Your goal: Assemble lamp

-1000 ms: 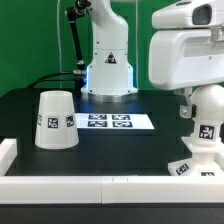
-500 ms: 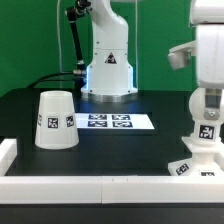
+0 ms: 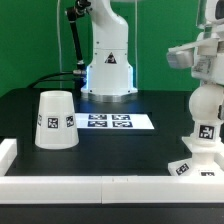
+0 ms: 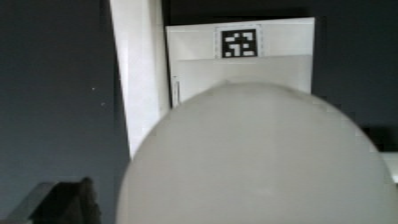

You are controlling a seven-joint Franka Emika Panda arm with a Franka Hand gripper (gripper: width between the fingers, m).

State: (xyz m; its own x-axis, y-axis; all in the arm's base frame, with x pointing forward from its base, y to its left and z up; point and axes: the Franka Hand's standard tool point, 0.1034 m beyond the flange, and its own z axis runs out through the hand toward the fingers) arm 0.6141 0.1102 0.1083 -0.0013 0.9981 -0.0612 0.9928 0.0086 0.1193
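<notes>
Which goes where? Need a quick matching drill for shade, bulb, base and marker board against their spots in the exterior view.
Things:
1. shade
2. bulb
3. base
4. marker board

Places:
A. lying flat, centre of the exterior view
B. standing wide end down, at the exterior view's left
C. low, at the exterior view's right edge
D. directly above the base

Pairs: 1-B, 2-D, 3-C, 4-A
</notes>
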